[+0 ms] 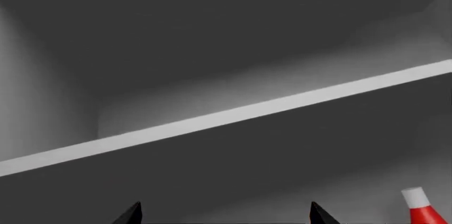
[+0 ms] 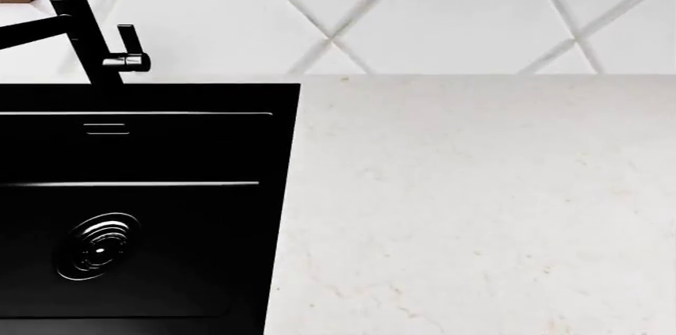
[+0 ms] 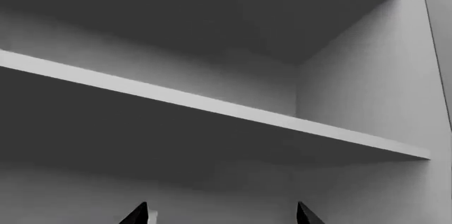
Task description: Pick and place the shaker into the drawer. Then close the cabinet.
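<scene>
A red shaker [image 1: 424,211] with a white neck shows at the edge of the left wrist view, standing inside the pale grey cabinet [image 1: 211,38] below a lighter shelf edge [image 1: 226,118]. My left gripper [image 1: 226,216] is open, its two black fingertips wide apart with nothing between them, and the shaker lies off to one side of it. My right gripper [image 3: 222,216] is open too and empty, facing grey cabinet shelves [image 3: 211,107]. The drawer is out of view. Neither gripper appears in the head view.
The head view looks down on the white marble-look counter [image 2: 476,208], with a black sink [image 2: 148,145] and a black faucet [image 2: 79,34] at the left. A white tiled wall [image 2: 444,10] rises behind. A cabinet side wall [image 3: 367,91] stands beside the right gripper.
</scene>
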### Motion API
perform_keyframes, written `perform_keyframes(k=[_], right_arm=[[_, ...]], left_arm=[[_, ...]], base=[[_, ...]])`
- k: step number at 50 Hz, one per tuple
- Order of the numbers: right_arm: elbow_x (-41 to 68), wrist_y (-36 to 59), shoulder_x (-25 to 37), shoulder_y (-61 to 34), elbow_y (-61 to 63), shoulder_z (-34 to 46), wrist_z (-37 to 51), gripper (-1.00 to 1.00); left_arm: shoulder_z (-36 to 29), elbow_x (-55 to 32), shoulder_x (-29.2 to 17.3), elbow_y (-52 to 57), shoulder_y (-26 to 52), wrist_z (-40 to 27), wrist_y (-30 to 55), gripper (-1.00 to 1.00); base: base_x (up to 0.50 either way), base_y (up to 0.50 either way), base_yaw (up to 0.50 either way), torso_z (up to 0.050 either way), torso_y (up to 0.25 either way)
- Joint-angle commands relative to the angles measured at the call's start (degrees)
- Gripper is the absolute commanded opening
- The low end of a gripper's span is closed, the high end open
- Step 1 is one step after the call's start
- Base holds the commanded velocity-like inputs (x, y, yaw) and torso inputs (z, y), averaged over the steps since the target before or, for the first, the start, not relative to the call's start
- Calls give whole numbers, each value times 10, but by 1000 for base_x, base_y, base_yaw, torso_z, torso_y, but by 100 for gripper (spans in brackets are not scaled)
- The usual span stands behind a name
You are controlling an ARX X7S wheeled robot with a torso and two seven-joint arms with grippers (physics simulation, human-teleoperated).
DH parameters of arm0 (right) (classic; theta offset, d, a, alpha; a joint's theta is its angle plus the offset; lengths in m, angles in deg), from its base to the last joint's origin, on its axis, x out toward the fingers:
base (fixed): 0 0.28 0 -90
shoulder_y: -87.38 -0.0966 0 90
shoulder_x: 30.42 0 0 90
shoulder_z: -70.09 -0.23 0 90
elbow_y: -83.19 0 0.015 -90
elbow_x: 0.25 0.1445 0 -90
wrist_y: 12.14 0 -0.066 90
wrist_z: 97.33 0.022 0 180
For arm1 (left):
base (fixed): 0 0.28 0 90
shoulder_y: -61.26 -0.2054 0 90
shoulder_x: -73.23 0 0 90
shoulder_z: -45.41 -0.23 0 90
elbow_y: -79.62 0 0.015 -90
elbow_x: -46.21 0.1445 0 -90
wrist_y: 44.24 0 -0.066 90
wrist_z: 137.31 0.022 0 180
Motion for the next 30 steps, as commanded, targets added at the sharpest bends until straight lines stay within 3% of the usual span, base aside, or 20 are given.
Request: perform_keyframes(k=[1,5,8,20,30], right_arm=[[113,154,5,0,12,-23,28,100],[164,224,13,0,8,-23,62,100],[142,245,12,0,5,-18,51,100],[46,254,3,0,2,-7,-15,100],[42,270,3,0,-13,-6,-44,100]], left_arm=[[0,3,1,0,0,3,3,100],[-1,7,2,-1,0,6,4,100],[-1,9,2,-2,0,7,5,100],[0,7,2,-1,0,4,10,100],[0,3,4,-11,0,-1,6,100]], base=[[0,0,0,0,0],[0,0,0,0,0],[0,0,0,0,0],[0,0,0,0,0],[0,0,0,0,0]])
